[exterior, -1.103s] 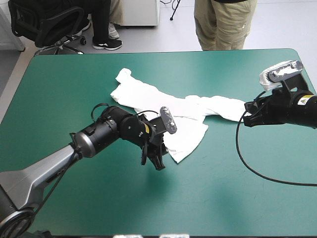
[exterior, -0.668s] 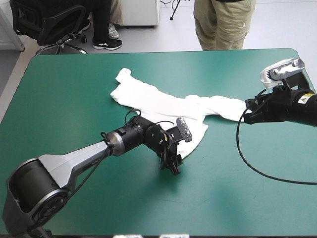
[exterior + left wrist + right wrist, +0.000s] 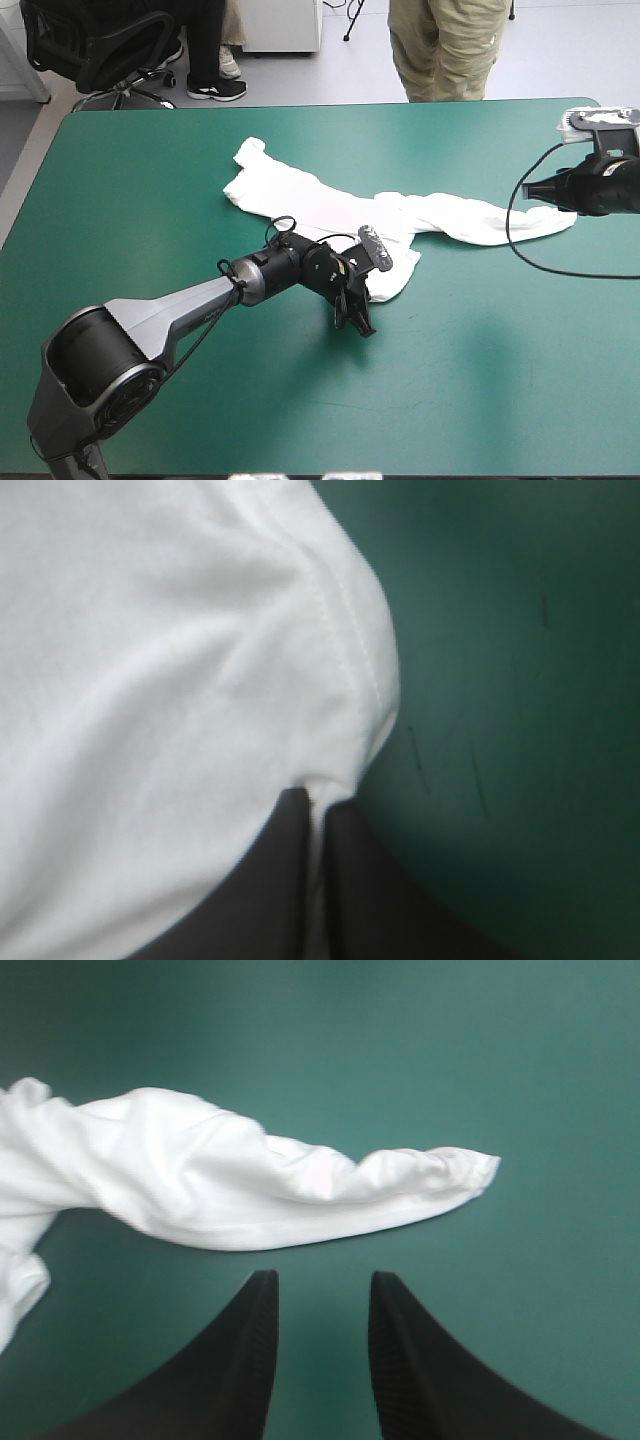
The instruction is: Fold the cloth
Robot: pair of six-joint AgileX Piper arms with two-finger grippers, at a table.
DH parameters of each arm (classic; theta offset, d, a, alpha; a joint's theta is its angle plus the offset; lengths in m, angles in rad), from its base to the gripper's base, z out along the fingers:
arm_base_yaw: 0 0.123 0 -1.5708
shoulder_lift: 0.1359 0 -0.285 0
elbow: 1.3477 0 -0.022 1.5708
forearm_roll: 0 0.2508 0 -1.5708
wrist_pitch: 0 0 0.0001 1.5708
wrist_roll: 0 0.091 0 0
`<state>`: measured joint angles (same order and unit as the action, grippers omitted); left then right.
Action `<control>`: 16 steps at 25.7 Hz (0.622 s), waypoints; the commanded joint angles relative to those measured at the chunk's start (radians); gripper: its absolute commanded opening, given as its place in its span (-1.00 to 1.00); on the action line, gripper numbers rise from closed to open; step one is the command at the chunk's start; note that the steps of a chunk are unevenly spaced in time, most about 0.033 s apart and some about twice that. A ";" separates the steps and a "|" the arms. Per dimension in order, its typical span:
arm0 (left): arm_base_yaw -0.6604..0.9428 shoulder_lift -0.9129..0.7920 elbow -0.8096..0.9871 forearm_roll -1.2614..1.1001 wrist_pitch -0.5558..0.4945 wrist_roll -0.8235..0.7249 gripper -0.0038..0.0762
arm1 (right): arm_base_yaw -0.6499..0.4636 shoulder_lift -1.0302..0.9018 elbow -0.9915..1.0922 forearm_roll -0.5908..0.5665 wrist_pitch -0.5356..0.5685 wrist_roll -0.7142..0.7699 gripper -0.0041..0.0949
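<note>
The white T-shirt (image 3: 320,205) lies as a long crumpled band across the teal-green table, from the far left toward the right edge. My left gripper (image 3: 358,318) sits low at its near corner, shut on the hem. In the left wrist view the T-shirt (image 3: 150,660) spreads ahead of the left gripper (image 3: 315,805), with a fold pinched between the fingers. My right gripper (image 3: 530,190) hangs by the right end of the cloth. In the right wrist view the right gripper (image 3: 320,1290) stands open and holds nothing, and the T-shirt's end (image 3: 300,1185) lies just ahead of it.
The table's right edge (image 3: 630,150) runs close behind the right arm. The left arm reaches in low over the teal-green cover (image 3: 450,380) from the near left corner.
The right gripper moved right and lower, empty, and the cloth stayed where it was. The left gripper shifted a little right and farther, and closed on the near corner.
</note>
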<state>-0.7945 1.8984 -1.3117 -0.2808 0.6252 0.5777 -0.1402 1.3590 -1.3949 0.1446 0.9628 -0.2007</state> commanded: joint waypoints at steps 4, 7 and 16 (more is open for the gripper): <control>-0.023 0.007 0.008 -0.089 0.140 -0.015 -0.93 | -0.211 0.181 -0.026 0.143 -0.102 -0.056 0.20; -0.023 0.007 0.008 -0.089 0.137 -0.007 -0.93 | -0.228 0.264 -0.026 0.153 -0.146 -0.066 0.13; -0.023 0.007 0.008 -0.089 0.130 -0.007 -0.93 | -0.228 0.432 -0.026 0.155 -0.270 -0.066 -0.17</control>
<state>-0.7935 1.8999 -1.3156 -0.2819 0.6315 0.5838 -0.3606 1.7993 -1.3939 0.2763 0.7595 -0.2576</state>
